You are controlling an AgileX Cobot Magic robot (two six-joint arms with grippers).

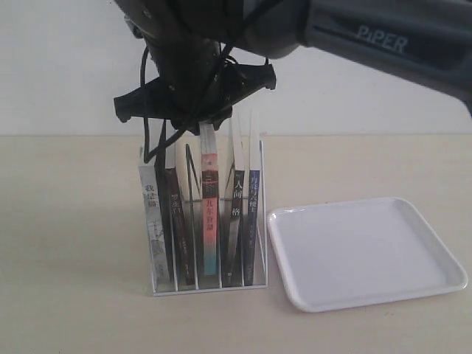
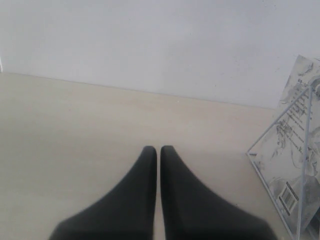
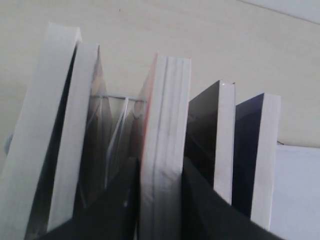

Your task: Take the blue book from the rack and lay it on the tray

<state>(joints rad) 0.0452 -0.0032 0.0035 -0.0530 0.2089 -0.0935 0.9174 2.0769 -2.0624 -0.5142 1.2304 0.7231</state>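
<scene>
Blue book (image 1: 253,221) | end slot of rack (image 1: 210,289), outside right jaws, black-spined book (image 1: 235,221) between | jaws clamped on pink-spined book (image 1: 209,221)

Blue book (image 1: 253,221): thin, navy spine with white characters, upright in the rightmost slot of the white wire rack (image 1: 206,290) on the counter (image 1: 74,258); glossy white round-cornered tray (image 1: 369,251) flat just right of it.

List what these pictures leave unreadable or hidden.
- Exterior view: the blue book shows only its spine; neighbouring books hide its cover.
- Exterior view: spine characters too blurred to read.
- Left wrist view: the rack is cut off by the frame edge.
- Right wrist view: the tray is mostly out of frame.
</scene>
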